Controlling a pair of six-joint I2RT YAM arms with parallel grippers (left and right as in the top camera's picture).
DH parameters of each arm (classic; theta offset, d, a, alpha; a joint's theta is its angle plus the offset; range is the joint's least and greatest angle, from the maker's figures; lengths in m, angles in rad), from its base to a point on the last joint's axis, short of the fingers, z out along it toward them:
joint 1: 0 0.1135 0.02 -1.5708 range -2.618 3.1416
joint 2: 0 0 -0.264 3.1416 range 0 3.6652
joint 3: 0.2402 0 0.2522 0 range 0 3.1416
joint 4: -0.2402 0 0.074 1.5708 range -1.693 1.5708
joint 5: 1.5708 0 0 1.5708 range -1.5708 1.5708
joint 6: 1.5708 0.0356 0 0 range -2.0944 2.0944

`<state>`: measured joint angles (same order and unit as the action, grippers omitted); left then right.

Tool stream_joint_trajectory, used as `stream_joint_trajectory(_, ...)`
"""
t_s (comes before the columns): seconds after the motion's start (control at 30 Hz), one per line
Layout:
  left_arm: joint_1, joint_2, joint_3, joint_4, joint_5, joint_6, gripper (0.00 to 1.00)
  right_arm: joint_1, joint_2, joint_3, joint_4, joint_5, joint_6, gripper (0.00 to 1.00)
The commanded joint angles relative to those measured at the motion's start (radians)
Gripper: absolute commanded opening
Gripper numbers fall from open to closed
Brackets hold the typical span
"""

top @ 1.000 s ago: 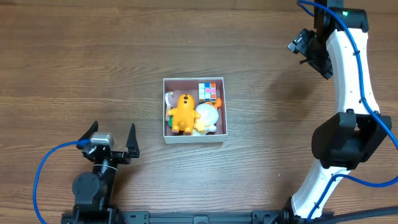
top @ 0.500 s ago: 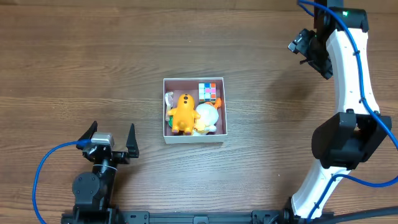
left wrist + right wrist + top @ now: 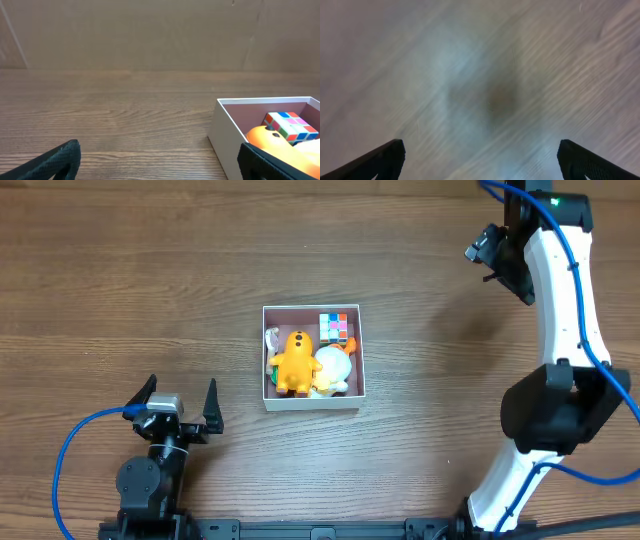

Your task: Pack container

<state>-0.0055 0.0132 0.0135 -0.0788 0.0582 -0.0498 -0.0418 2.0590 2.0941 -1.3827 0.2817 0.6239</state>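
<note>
Change since earlier: only the right arm has shifted, a very little, toward the far edge of the table (image 3: 150,280); the left arm, the box and the toys lie as they did.
Container: the container (image 3: 312,402) sits near the middle of the table, flat, its white walls upright and a strip of pink floor showing along the far side.
Contents: a yellow toy (image 3: 292,360) lies in the middle of the box, a white toy with orange parts (image 3: 333,365) is touching it on the right, and a small coloured cube (image 3: 336,327) is in the far right corner. Something small and pale is at the left wall, but it is too small to tell what it is.
Left gripper: the left gripper (image 3: 182,383) is raised at the near left of the table, well apart from the box, with the jaws spread wide and nothing between them. Its wrist view shows the far left corner of the box and the cube inside.
Right gripper: the right gripper (image 3: 481,145) is high above the far right of the table, well apart from the box. Its fingers (image 3: 380,160) stand at the two edges of the wrist view, so it is wide and holds nothing; below it there is only blurred wood.
Cable: a blue cable (image 3: 75,445) loops beside the left arm.
</note>
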Motion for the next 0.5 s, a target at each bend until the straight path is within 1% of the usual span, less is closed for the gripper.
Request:
stream_joint_trajectory(0.0, 0.007, -0.009, -0.009, 0.005, -0.01, 0.013, 1.0, 0.054, -0.17, -0.008, 0.065, 0.109, 0.0, 1.0)
stream_joint_trajectory(0.03, 0.007, -0.009, -0.009, 0.005, -0.01, 0.013, 1.0, 0.058, -0.213, -0.035, 0.094, 0.115, 0.0, 1.0)
stream_joint_trajectory(0.1, 0.007, -0.009, -0.009, 0.005, -0.01, 0.013, 1.0, 0.06, -0.315, -0.147, 0.163, 0.118, 0.0, 1.0)
stream_joint_trajectory(0.13, 0.007, -0.009, -0.009, 0.005, -0.01, 0.013, 1.0, 0.06, -0.387, -0.244, 0.229, 0.118, 0.0, 1.0)
stream_joint_trajectory(0.33, 0.007, -0.009, -0.009, 0.005, -0.01, 0.012, 1.0, 0.06, -0.869, -0.845, 0.768, 0.118, 0.001, 1.0)
stream_joint_trajectory(0.43, 0.007, -0.009, -0.009, 0.005, -0.01, 0.013, 1.0, 0.06, -1.108, -1.101, 0.933, 0.118, 0.001, 1.0)
stream_joint_trajectory(0.47, 0.007, -0.009, -0.009, 0.005, -0.01, 0.013, 1.0, 0.06, -1.181, -1.167, 0.939, 0.117, 0.001, 1.0)
